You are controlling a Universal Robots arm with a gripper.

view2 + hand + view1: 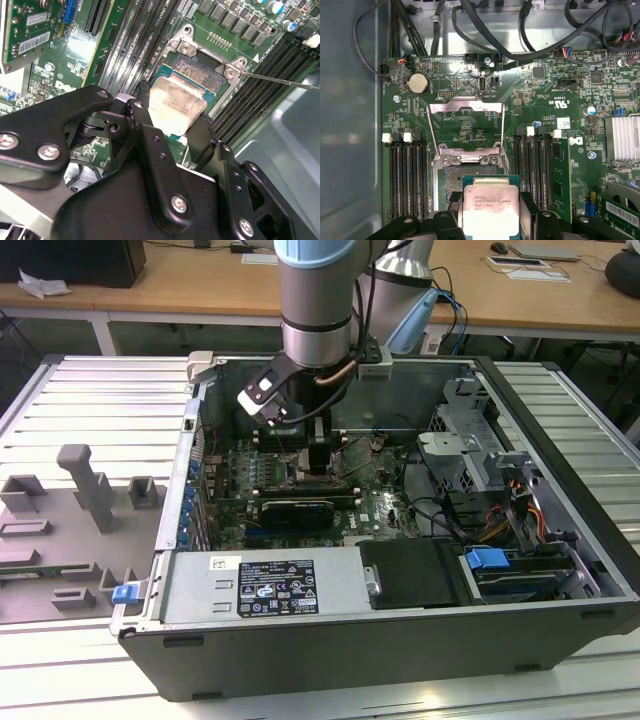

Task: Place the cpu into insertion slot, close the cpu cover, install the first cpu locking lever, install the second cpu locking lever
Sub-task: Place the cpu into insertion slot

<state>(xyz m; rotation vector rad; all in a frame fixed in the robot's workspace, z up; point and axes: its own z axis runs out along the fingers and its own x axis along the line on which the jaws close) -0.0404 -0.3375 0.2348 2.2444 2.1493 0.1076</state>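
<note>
Down in the open computer case point(330, 660), toward the exterior view's left and over the far part of the board, the gripper point(316, 462) is clamped on the cpu point(177, 102), with a finger on each of two opposite edges. In both wrist views the chip hangs over the insertion slot point(200, 70), covering part of the pin field while the rest lies bare. It is not seated, and I cannot tell whether any edge touches the rim. The cpu cover point(466, 105) is swung open beyond the socket, and a thin locking lever point(280, 80) sticks out to one side.

To my eye the danger is that offset: if the chip comes down out of square, a corner could land on the pins and bend them, or ride up on the rim. The edge grip looks slim, so a nudge against the memory slots point(405, 175) flanking the socket could tilt it.
</note>
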